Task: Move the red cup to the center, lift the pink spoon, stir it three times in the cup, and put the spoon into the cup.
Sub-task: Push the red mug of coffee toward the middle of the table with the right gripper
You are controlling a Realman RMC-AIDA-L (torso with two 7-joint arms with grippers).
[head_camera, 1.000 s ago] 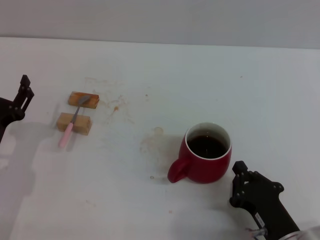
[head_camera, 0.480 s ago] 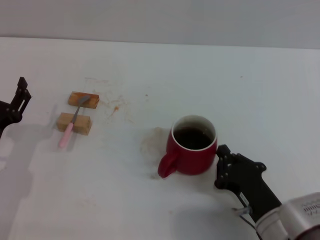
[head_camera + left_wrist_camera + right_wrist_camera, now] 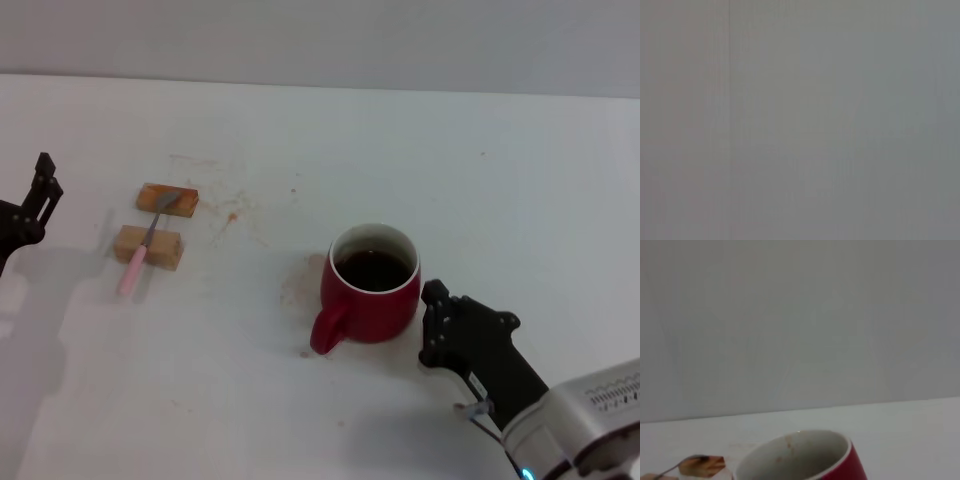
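Note:
The red cup (image 3: 370, 295) stands upright on the white table (image 3: 480, 180) near the middle, holding dark liquid, its handle toward the front left. Its rim also shows in the right wrist view (image 3: 805, 460). My right gripper (image 3: 436, 318) is low at the cup's right side, against its wall. The pink spoon (image 3: 135, 262) lies across two wooden blocks at the left, pink handle toward the front; its metal bowl shows in the right wrist view (image 3: 687, 461). My left gripper (image 3: 38, 190) is at the far left edge, apart from the spoon.
Two tan wooden blocks (image 3: 167, 198) (image 3: 148, 246) carry the spoon. Brownish stains (image 3: 300, 285) mark the table left of the cup. The left wrist view shows only a blank grey surface. A grey wall runs behind the table.
My right gripper has moved left and away from me, and the red cup has slid with it toward the table's middle. The left arm and the spoon have hardly moved.

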